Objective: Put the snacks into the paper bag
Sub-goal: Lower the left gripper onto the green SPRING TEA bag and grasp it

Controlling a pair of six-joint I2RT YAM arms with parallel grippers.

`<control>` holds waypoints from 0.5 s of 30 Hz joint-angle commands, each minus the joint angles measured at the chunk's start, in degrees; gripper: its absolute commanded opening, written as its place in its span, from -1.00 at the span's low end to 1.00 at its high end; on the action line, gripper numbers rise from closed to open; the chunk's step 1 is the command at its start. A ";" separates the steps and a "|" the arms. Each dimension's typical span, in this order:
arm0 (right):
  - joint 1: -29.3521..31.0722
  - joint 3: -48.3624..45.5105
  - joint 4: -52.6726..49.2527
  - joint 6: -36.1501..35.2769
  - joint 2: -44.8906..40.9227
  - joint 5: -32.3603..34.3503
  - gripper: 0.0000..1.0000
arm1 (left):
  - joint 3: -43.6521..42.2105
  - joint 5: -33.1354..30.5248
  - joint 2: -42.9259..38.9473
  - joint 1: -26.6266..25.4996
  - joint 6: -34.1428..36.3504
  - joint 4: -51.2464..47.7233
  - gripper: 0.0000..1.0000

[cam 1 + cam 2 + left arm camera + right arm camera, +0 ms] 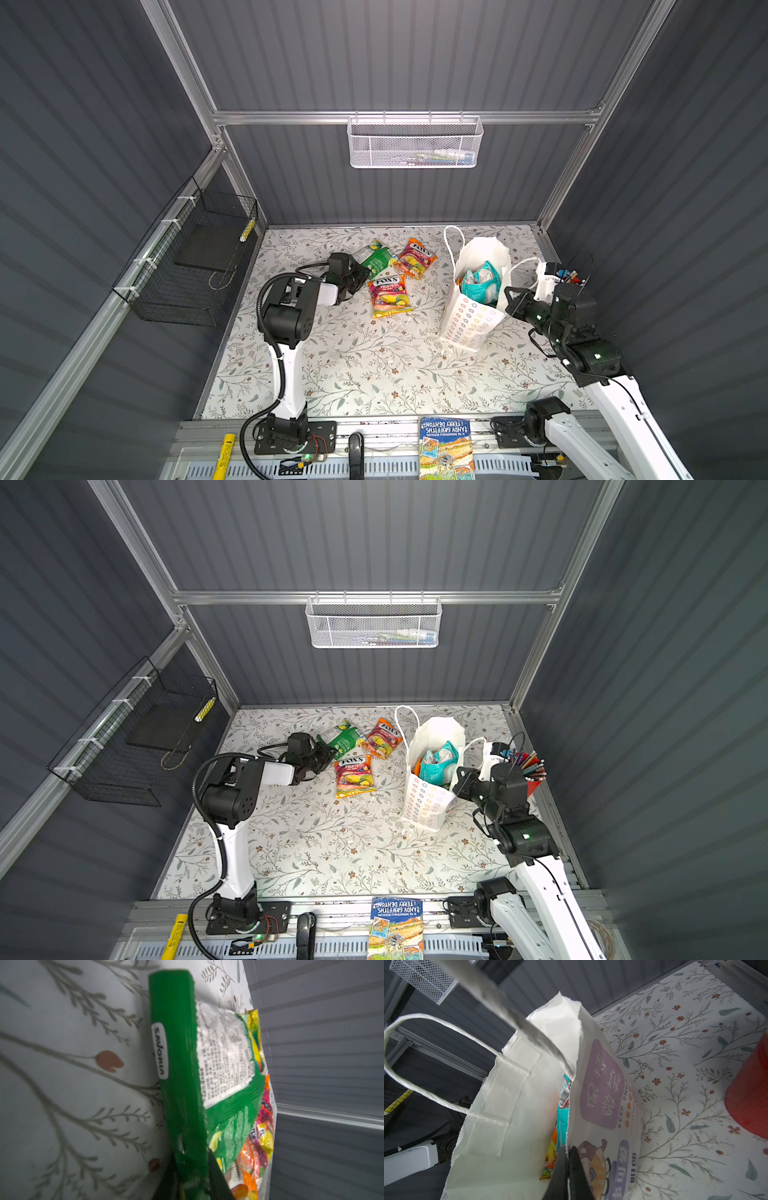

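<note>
My left gripper (360,272) (328,754) (191,1178) is shut on the sealed end of a green snack packet (379,258) (345,739) (180,1064) lying at the back of the table. Two orange-pink FOX'S packets lie beside it, one further back (415,258) (382,738) and one nearer (388,296) (354,776). The white paper bag (471,324) (426,804) (602,1084) stands open to their right, with a teal-white packet (482,282) (438,762) and others inside. On the bag's side wall near the rim my right gripper (509,297) (459,777) (568,1159) is shut.
A red pencil cup (534,785) (749,1105) stands right of the bag, behind my right arm. An illustrated book (446,449) lies on the front rail. A black wire basket (195,262) hangs on the left wall, a white mesh basket (413,143) on the back wall.
</note>
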 commanded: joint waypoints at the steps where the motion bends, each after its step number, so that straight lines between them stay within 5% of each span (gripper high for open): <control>1: 0.25 -0.32 1.25 -0.94 0.24 -0.41 -1.00 | -1.25 -0.55 1.90 -0.77 0.21 -3.42 -0.98; 15: 0.25 -0.67 1.80 -0.50 0.42 -1.84 -1.00 | -2.92 -4.74 -23.18 -3.07 9.49 -17.43 -1.00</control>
